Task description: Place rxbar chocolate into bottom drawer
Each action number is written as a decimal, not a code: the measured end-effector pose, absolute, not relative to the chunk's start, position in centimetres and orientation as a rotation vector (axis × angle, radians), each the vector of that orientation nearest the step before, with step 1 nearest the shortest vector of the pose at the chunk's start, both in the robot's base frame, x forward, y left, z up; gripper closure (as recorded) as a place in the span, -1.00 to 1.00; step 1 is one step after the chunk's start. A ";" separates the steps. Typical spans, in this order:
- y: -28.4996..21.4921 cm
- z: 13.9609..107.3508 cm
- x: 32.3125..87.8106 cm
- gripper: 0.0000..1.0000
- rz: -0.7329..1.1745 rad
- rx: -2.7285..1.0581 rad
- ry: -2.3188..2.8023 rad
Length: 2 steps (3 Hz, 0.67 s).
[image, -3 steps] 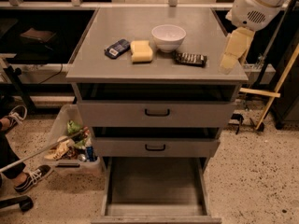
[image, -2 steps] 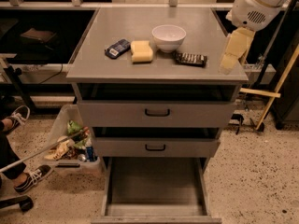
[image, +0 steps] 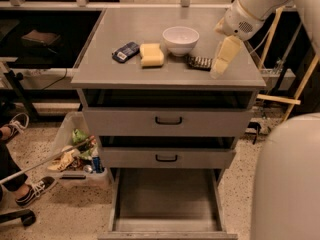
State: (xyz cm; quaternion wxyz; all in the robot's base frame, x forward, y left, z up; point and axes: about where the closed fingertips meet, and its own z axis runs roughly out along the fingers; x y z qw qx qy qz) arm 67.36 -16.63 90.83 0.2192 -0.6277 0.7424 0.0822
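Gripper (image: 217,74) hangs over the cabinet top (image: 150,76), at three o'clock from the rxbar (image: 199,62); open or closed, I can't tell. Bottom drawer (image: 167,199) stands open above speckled floor (image: 75,211).

Cabinet top (image: 120,26) holds packet (image: 125,52), sponge (image: 151,55), bowl (image: 180,39), rxbar chocolate (image: 199,62), with tool (image: 219,69) beside it.

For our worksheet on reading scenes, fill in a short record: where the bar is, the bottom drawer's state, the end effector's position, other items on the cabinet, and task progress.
bar: lying on the cabinet top, just right of the bowl
bottom drawer: pulled out, nothing inside
end effector: above the top's right side, right of the bar, not holding it
other items: sponge, blue packet, both left of the bowl
progress: bar not yet in the drawer
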 end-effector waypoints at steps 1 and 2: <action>-15.0 87.1 70.1 -1.00 0.438 -1.690 2.040; -13.6 84.7 72.7 -1.00 0.527 -1.644 1.994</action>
